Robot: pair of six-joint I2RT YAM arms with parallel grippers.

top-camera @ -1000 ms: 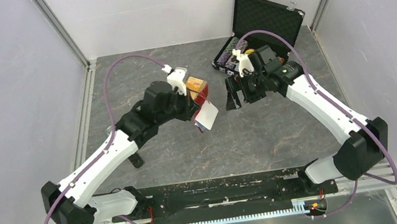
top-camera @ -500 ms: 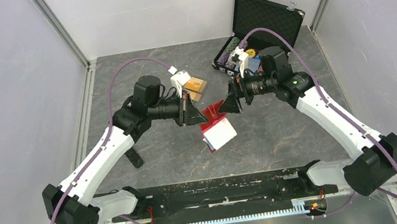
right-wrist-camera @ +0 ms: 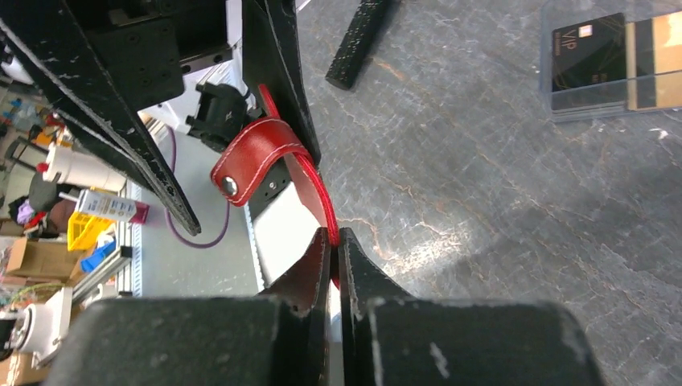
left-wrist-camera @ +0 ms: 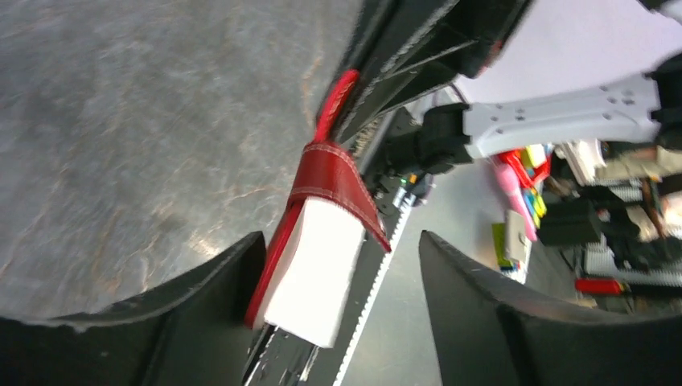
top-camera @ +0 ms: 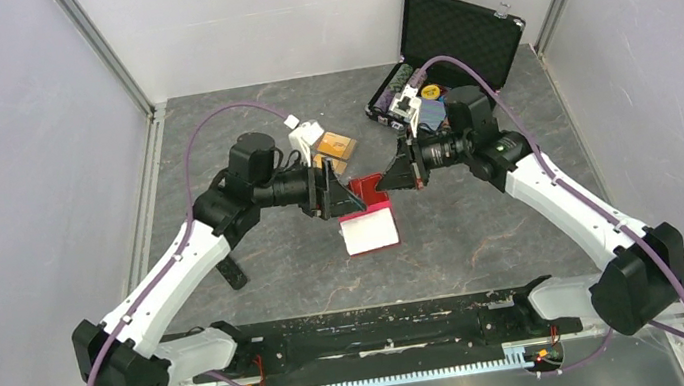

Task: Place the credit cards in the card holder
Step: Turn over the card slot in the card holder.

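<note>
Dead centre over table (top-camera: 485, 233), card holder (top-camera: 369, 229) hangs mid-air, pale lining flap drooping toward 6 o'clock. From 3 o'clock, right gripper (right-wrist-camera: 334, 241) clamped tight on red stitched edge. At 9 o'clock, left gripper (left-wrist-camera: 334, 241) spread wide either side of holder, no contact far as I can tell. Holder looks light and floppy, so pinch stitched rim, not loose flap. At 11 o'clock from holder, well apart, credit cards (top-camera: 336, 145): thin, stiff, probably slick, best taken by edge.
</note>
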